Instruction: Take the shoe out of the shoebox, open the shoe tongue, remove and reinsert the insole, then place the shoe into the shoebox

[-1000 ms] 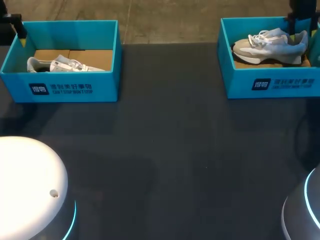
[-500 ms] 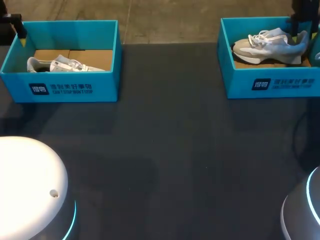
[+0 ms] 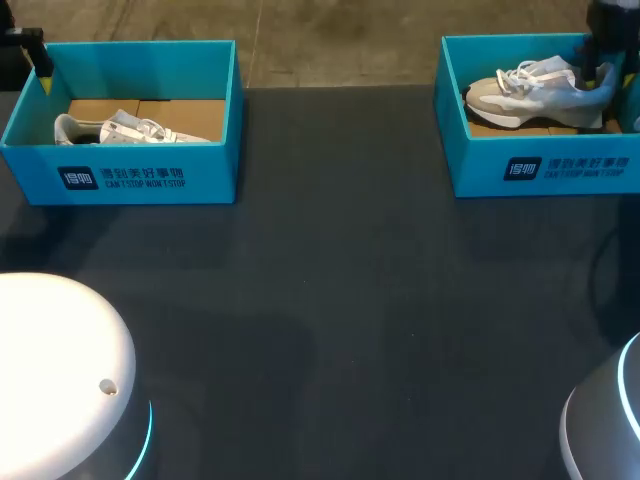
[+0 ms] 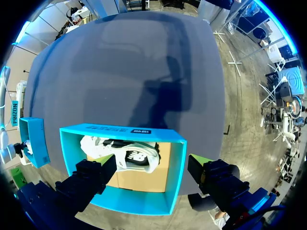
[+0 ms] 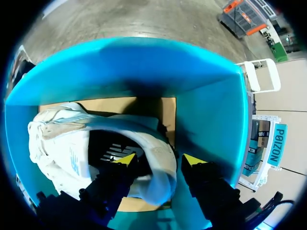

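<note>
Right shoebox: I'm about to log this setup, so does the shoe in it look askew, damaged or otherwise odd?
Nothing stands out. The shoe rests on its sole inside the right shoebox, undamaged as far as shows, with the right hand at its heel.

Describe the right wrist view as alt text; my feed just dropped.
The right gripper sits at the heel collar of a pale sneaker inside a teal shoebox. The box's walls fill most of the view, with its brown cardboard floor showing beyond the sneaker.
</note>
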Motion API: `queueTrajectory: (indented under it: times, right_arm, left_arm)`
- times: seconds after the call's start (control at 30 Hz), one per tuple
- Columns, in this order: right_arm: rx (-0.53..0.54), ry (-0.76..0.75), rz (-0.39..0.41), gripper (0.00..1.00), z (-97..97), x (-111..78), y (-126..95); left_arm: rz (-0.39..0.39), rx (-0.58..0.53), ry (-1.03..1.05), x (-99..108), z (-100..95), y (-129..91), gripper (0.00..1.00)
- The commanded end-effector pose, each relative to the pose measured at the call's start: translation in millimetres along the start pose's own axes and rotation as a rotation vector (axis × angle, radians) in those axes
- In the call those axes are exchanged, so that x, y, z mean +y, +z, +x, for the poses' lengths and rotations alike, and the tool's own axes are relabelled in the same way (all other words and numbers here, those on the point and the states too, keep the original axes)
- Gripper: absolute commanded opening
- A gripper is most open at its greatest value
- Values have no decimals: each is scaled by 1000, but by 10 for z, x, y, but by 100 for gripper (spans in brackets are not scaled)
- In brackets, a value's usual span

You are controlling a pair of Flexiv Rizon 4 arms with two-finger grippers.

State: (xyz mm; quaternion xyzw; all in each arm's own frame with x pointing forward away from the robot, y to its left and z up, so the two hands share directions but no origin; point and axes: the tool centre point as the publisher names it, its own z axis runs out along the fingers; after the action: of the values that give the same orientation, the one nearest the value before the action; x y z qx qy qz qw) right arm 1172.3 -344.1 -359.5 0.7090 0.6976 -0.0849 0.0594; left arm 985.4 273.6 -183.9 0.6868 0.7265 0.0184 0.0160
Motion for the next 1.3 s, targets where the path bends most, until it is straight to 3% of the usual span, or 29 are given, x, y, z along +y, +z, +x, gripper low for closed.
queueTrajectory:
  times: [0.03,0.47,0.63,0.83,1.03,1.3]
  right_arm:
    - [2,-6,121,57,6,121,81]
    - [6,-12,147,59,42,111,173]
    - [3,-16,150,54,84,78,170]
    - [-4,-28,137,56,161,20,108]
    - [-4,-36,141,67,222,-5,127]
    - [-2,-15,144,62,193,13,126]
  left_arm:
    - [-2,2,0,-9,0,0,100]
    - [-2,2,0,-9,0,0,100]
    - [-2,2,0,-9,0,0,100]
    - [-2,2,0,-9,0,0,100]
    - [-2,2,0,-9,0,0,100]
    - [-2,2,0,-9,0,0,100]
